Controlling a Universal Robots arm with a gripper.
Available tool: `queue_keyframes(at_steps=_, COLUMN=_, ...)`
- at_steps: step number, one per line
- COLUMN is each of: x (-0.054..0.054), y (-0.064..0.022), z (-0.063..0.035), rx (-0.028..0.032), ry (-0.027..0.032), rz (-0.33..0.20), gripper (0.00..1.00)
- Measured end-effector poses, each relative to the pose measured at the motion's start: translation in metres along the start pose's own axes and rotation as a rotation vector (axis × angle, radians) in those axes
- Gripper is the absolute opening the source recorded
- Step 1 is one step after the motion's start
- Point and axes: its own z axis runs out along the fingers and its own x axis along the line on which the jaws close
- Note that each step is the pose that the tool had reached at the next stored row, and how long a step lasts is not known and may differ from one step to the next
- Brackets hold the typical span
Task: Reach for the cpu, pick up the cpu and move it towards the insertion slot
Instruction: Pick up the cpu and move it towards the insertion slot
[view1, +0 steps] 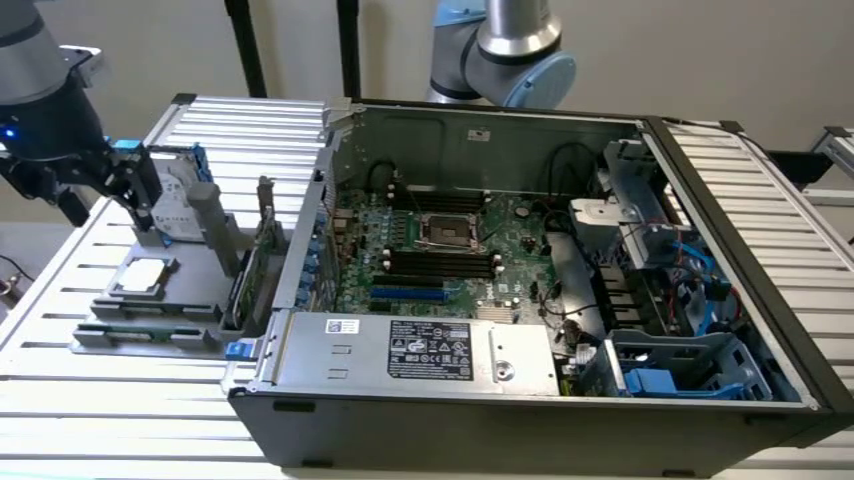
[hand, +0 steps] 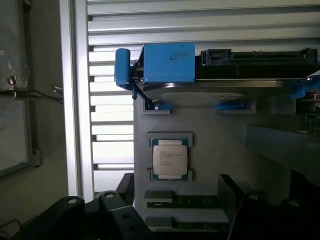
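**Exterior view.** An open computer case (view1: 534, 400) lies on a slatted metal table (view1: 107, 420). Beside the case wall, on the exterior view's left, a grey fixture (view1: 200, 265) sits on the table. The cpu (view1: 144, 275) lies flat in a recess of the fixture, towards its near end, silvery top up. A hard drive (view1: 171, 200) in a blue frame stands upright at the fixture's far end. The gripper (view1: 104, 185) hangs above the far end of the fixture, close to the hard drive, clear of the cpu and touching nothing that can be made out. The insertion slot (view1: 450, 232) sits in the green board (view1: 521, 225) inside the case, near the board's middle, well apart from the cpu. Its metal frame surrounds a dark centre.

**Wrist view.** The cpu (hand: 170, 159) rests squarely in its grey recess, with the hard drive (hand: 220, 75) at the fixture end beyond it. A memory module (hand: 182, 202) lies in a groove between the cpu and the gripper (hand: 175, 220). The black fingers (hand: 75, 215) stand wide apart with nothing between them.
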Motion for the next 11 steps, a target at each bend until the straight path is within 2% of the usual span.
queue_keyframes(at_steps=11, x=0.000, y=-0.0010, z=0.0201, rx=0.0001, ry=0.0001, rz=0.000, gripper=0.77)
